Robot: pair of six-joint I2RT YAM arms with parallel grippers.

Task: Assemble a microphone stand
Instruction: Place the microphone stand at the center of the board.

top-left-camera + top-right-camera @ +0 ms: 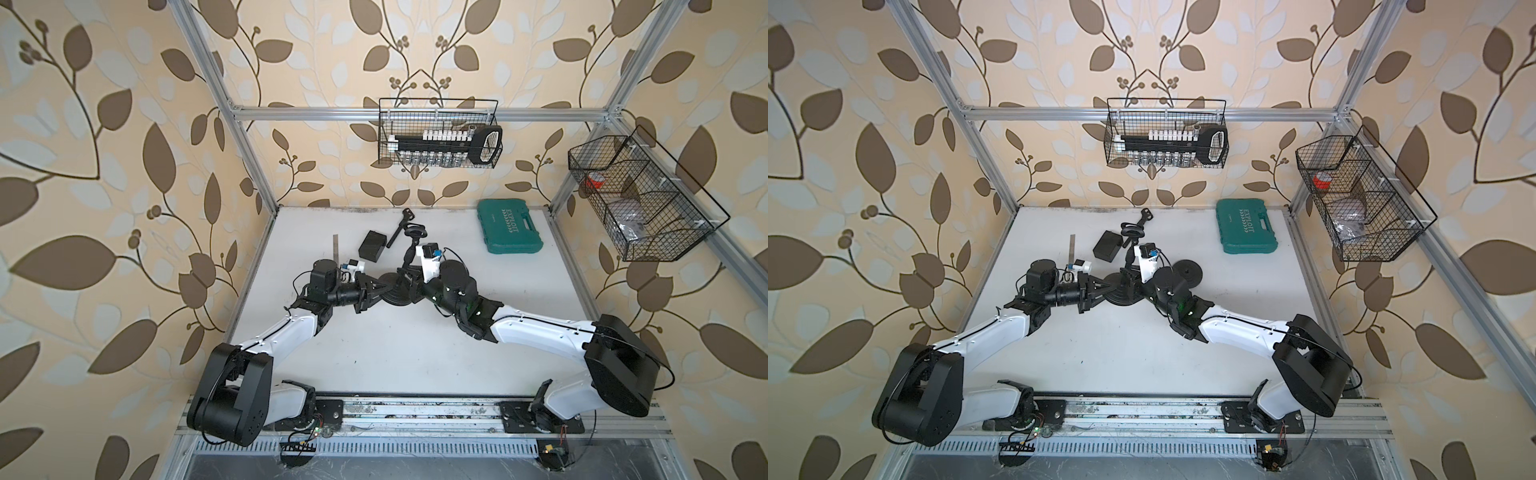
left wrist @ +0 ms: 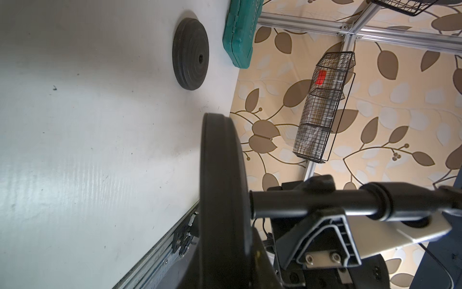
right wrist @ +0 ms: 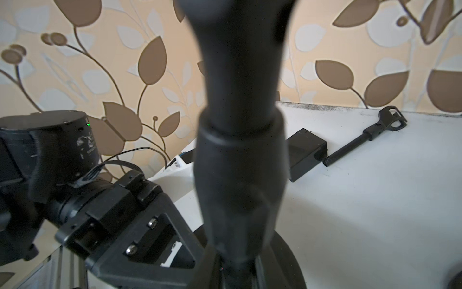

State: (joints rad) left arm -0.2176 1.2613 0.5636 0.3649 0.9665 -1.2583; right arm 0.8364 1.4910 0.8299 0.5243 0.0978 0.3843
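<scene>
Where the left claw (image 1: 375, 291) closes, the base (image 1: 395, 300) lies pinched.

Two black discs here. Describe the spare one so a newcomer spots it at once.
Find the green tool case at the back of the white table. Nearer the front from it, the spare disc lies flat, untouched. Unlike the other disc, which carries a pole, its centre hole is empty.
</scene>
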